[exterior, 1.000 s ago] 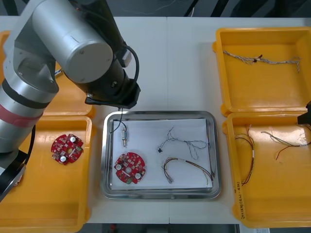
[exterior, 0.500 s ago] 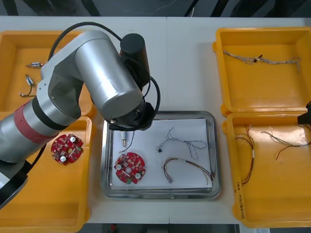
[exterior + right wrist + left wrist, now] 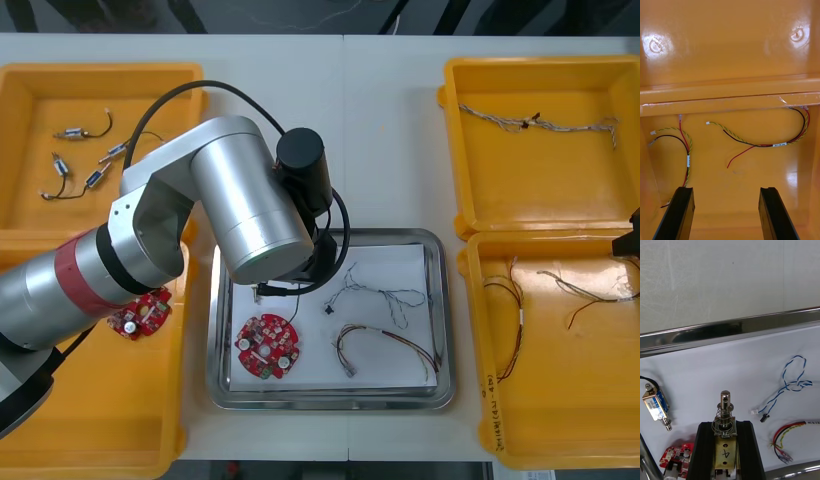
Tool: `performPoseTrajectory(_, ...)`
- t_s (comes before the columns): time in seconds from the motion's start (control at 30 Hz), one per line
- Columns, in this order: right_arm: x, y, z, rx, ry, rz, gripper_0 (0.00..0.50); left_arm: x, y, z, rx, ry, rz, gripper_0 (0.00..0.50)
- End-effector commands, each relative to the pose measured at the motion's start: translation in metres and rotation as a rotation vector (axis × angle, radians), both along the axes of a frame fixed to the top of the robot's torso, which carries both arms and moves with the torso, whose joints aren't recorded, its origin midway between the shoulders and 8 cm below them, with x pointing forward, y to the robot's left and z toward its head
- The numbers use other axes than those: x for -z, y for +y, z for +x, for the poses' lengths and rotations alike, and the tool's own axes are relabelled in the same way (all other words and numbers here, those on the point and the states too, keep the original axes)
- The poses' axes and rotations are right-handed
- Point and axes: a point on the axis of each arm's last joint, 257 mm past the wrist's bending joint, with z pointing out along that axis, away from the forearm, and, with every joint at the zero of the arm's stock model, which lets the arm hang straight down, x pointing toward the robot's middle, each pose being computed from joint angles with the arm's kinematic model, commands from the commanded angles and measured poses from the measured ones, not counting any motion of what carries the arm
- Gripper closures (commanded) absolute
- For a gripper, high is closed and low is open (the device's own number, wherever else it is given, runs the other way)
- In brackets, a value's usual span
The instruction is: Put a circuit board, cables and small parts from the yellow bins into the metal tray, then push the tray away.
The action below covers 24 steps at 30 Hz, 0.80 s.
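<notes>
We judge a part-placing step: the left gripper [image 3: 725, 427], jaws clamped on a brass small metal part [image 3: 725, 413] above the white-lined metal tray [image 3: 733, 329], should lower and release; the right gripper [image 3: 726, 197] hangs open over a yellow bin [image 3: 730, 56].

A brass-coloured small metal part [image 3: 724, 416], with a spring and pin at its tip, sits clamped between the fingers of the left gripper [image 3: 725, 426], over the white inside of the metal tray [image 3: 730, 332]. Beside one finger lie a second small part [image 3: 655, 406] with a blue label and a round red circuit board [image 3: 675, 458]; off the other finger lie a twisted blue and white cable [image 3: 790, 384] and a red and yellow cable [image 3: 788, 431]. Beyond the right gripper [image 3: 725, 193], its fingers apart, two red and yellow cables [image 3: 763, 140] lie loose in a yellow bin [image 3: 730, 56].
</notes>
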Motion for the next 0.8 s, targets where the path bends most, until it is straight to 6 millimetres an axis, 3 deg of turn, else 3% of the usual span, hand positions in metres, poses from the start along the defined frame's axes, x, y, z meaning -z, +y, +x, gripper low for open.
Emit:
performPoseTrajectory(0.03,-0.017,-0.014,-0.002,0.035,-0.034,-0.029,0.000,0.019,0.013,0.007,0.011,-0.011,0.045,0.500)
performPoseTrajectory(0.43,-0.017,-0.013,-0.002,0.039,-0.034,-0.023,0.000,0.043,0.026,0.014,0.011,-0.017,0.069,0.500)
performPoseTrajectory(0.8,-0.017,-0.014,-0.002,0.043,-0.034,-0.024,0.000,0.046,0.030,0.014,0.008,-0.020,0.073,0.500)
